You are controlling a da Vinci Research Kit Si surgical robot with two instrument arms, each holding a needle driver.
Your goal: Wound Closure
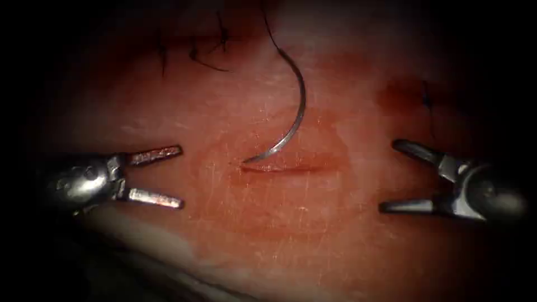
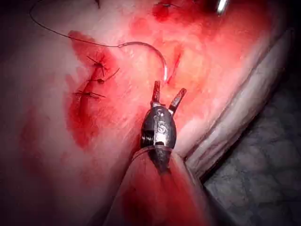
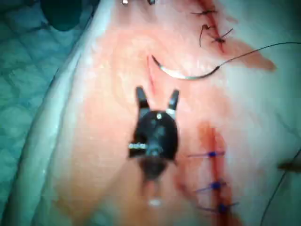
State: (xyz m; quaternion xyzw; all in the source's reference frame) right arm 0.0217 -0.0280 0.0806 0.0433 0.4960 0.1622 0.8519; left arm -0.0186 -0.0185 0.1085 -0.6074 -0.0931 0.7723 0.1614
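Left tool: jaws wide apart, holding nothing.
Right tool: jaws spread, holding nothing.
Needle: lies free on tissue, tip at cut.
Handling: likely stiff, slick; grasp mid-curve.

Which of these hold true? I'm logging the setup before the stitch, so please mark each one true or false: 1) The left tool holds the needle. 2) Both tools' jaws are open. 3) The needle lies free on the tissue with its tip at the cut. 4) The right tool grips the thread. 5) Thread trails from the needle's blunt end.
1) False. The left tool holds nothing; the needle lies on the tissue, apart from it.
2) True. The right tool is open too, with empty jaws.
3) True. The tip rests at the cut; I can't tell if it has entered.
4) False. The thread is clear of both tools.
5) True.
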